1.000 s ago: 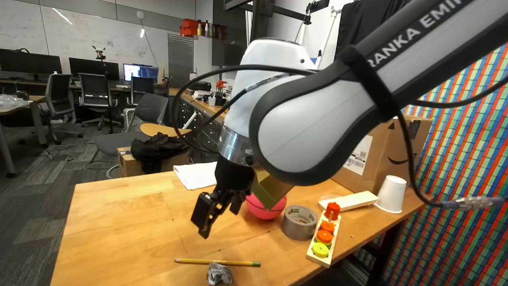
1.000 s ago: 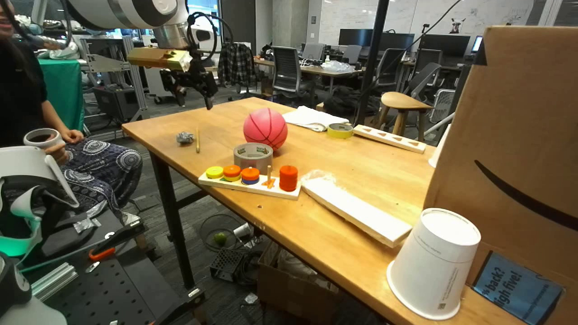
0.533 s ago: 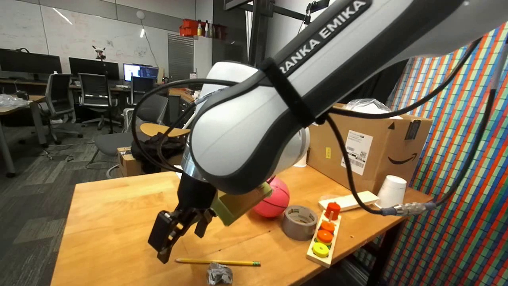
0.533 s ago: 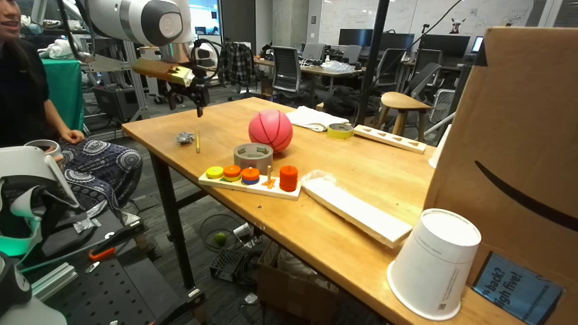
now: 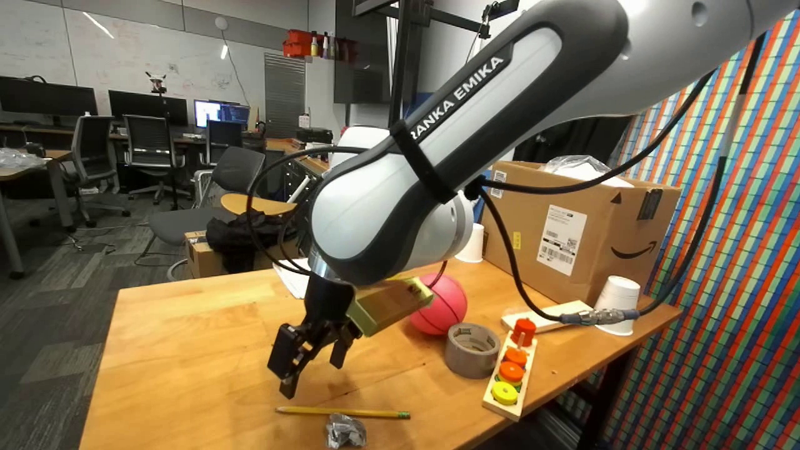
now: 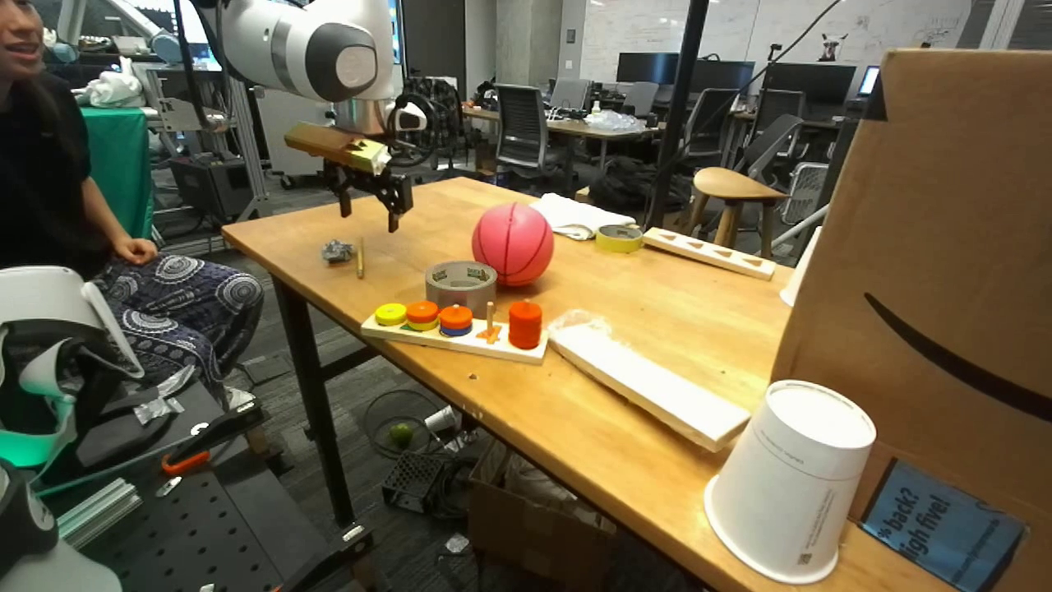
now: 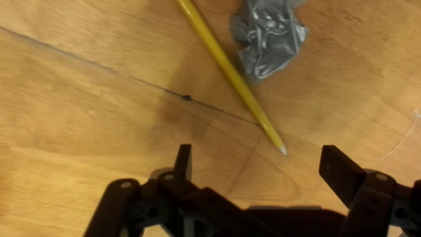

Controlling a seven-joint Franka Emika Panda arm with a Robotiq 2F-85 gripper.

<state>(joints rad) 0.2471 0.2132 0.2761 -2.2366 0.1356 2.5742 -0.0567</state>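
Note:
My gripper (image 7: 256, 149) is open and empty, above the wooden table (image 5: 187, 350). It also shows in both exterior views (image 5: 312, 378) (image 6: 370, 219). A yellow pencil (image 7: 230, 70) lies on the table, its tip between the fingers in the wrist view but below them. A crumpled piece of silver tape (image 7: 268, 36) lies beside the pencil; both also show in an exterior view, pencil (image 5: 344, 412) and silver tape (image 5: 345, 431). A pink basketball-patterned ball (image 6: 514, 247) is on the table beyond a grey tape roll (image 6: 448, 288). The arm stands partly in front of the ball in an exterior view (image 5: 445, 306).
A peg board (image 6: 460, 344) with coloured rings lies near the table edge, beside a pale wooden plank (image 6: 649, 378). White cups (image 6: 789, 485) (image 5: 472, 244) stand by a cardboard box (image 5: 531, 219). A yellow tape roll (image 6: 619, 240) and white cloth (image 6: 567, 215) lie farther back. A person (image 6: 41, 164) sits nearby.
The gripper has come lower, toward the pencil, then shifted back a little toward the ball; it stays open. The ball has rolled a little away from the pencil, still beyond the grey tape roll.

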